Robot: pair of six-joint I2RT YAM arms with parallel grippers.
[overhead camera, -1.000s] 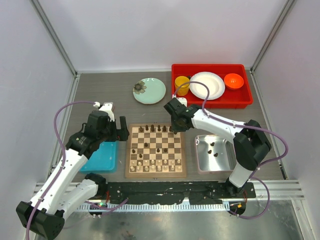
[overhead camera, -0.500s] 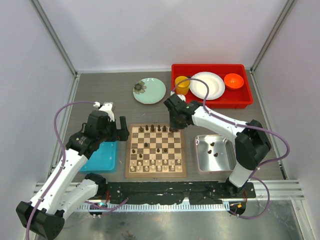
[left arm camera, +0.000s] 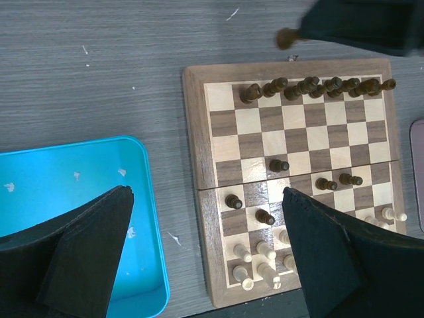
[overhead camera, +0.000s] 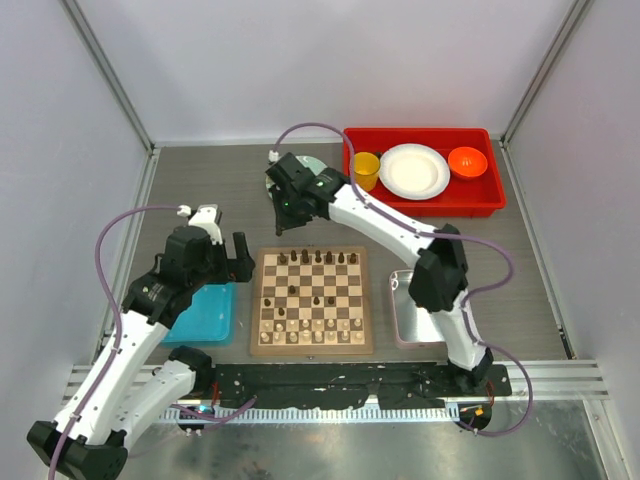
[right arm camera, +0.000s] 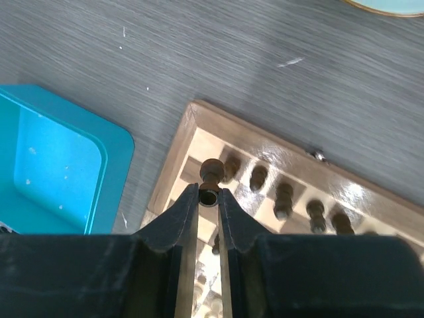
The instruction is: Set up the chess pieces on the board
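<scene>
The board point(overhead camera: 258, 300) lies in the middle of the table. Dark chess pieces point(overhead camera: 310, 258) line its far row, a few stand mid-board, and pale ones point(overhead camera: 310, 330) fill the near rows. My right gripper point(overhead camera: 285, 207) hangs above the board's far-left corner, shut on a dark piece point(right arm camera: 211, 171) that sticks out past its fingertips point(right arm camera: 192, 199). That piece point(left arm camera: 286, 38) also shows in the left wrist view, above the board's far edge point(left arm camera: 199, 165). My left gripper point(left arm camera: 207, 195) stands open over the board's left border, holding nothing.
A blue tray point(overhead camera: 205, 312) lies left of the board. A silver metal tray point(overhead camera: 400, 322) sits to the right, partly hidden by the right arm. A red bin point(overhead camera: 420, 208) at the back right holds a yellow cup point(overhead camera: 365, 170), a white plate point(overhead camera: 414, 170) and an orange bowl point(overhead camera: 467, 160).
My right arm has swung from the board's far-right corner to beyond its far-left corner, carrying the dark piece. The left arm has barely shifted.
</scene>
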